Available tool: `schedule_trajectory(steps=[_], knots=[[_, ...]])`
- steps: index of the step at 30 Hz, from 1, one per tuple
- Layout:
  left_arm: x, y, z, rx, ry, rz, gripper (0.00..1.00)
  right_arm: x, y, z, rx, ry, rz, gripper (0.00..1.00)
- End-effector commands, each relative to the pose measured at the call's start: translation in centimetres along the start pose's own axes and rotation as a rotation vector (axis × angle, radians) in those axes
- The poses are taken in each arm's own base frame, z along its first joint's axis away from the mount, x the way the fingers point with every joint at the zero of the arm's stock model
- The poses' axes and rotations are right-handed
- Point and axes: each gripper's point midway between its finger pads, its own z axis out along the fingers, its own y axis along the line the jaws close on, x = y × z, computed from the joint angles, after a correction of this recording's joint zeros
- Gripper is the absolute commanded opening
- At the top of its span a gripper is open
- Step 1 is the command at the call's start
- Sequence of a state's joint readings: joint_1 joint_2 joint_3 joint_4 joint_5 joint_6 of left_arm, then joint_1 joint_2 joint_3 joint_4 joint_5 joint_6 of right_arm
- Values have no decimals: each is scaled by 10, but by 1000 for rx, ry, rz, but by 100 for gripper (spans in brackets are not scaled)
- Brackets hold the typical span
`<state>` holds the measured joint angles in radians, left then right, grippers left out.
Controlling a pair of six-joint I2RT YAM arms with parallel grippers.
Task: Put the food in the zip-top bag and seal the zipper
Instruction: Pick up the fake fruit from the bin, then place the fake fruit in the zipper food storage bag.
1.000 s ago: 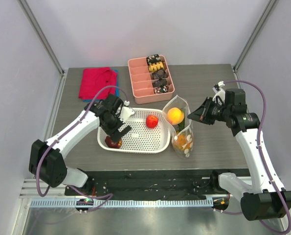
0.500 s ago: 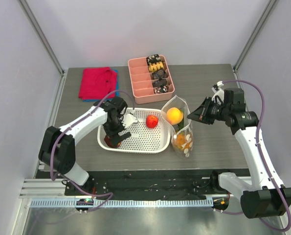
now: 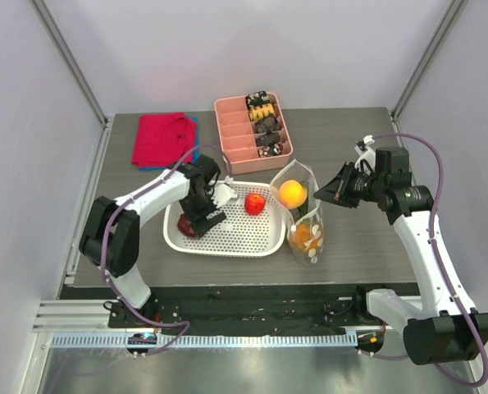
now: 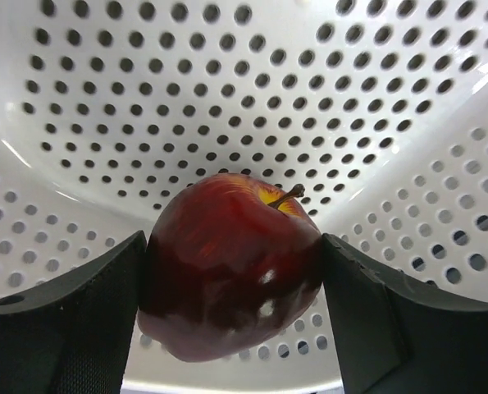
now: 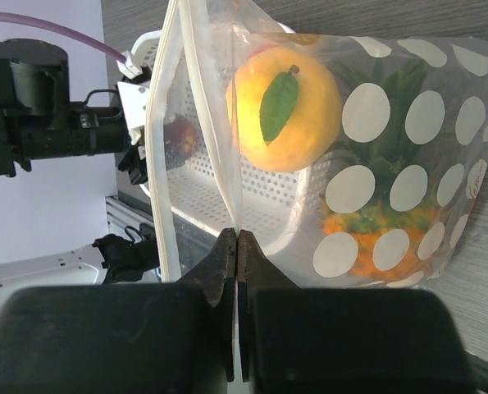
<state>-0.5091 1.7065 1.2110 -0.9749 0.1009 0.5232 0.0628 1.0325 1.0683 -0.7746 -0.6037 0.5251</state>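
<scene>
The zip-top bag [image 3: 303, 215] stands upright, right of the white basket [image 3: 227, 249], mouth open. The orange peach [image 3: 292, 194] and the pineapple [image 3: 307, 235] are inside it. My right gripper [image 3: 324, 194] is shut on the bag's right mouth edge, pinching it [image 5: 237, 238] by the zipper [image 5: 168, 123]; the peach [image 5: 285, 107] and pineapple [image 5: 383, 230] show through the dotted plastic. My left gripper [image 3: 201, 215] is down in the basket's left end, its fingers [image 4: 71, 320] touching both sides of the dark red apple [image 4: 231, 263]. The small bright red apple [image 3: 255, 203] lies in the basket's right part.
A pink compartment tray [image 3: 237, 148] with dark and yellow snack pieces stands behind the basket. A red cloth [image 3: 161, 139] lies at the back left. The table's front edge runs just below the basket and bag.
My left gripper turned, moved deeper into the basket's left end and came down around the dark red apple. The right gripper and the bag have not moved.
</scene>
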Motion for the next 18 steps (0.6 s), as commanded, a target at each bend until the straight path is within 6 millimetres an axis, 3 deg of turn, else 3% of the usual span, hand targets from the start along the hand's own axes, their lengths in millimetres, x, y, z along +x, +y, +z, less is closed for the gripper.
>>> schedule_trajectory(steps=[1, 4, 5, 7, 8, 10, 13, 15, 17, 18], knots=[[-34, -4, -40, 29, -132, -39, 61, -14, 12, -6, -27, -41, -45, 1], [-72, -14, -92, 72, -295, -74, 59, -14, 12, -6, -26, -42, -46, 1], [-96, -12, -122, 55, -395, -67, 59, -14, 12, -7, -25, -44, -49, 1], [-125, -30, -155, 117, -514, -77, 59, -13, 11, -6, -22, -40, -47, 1], [-147, -34, -188, 111, -614, -52, 59, -13, 10, -6, -20, -42, -44, 1], [-177, -56, -218, 153, -723, -37, 61, -13, 10, -6, -20, -42, -44, 1], [-221, -86, -258, 217, -899, 5, 62, -13, 10, -6, -18, -46, -44, 1], [-239, -112, -267, 296, -947, -26, 62, -13, 10, -7, -17, -48, -45, 1], [-261, -124, -275, 335, -1023, -38, 63, -13, 10, -8, -15, -50, -47, 1], [-268, -134, -271, 362, -1028, -41, 64, -13, 9, -8, -12, -49, -47, 1]])
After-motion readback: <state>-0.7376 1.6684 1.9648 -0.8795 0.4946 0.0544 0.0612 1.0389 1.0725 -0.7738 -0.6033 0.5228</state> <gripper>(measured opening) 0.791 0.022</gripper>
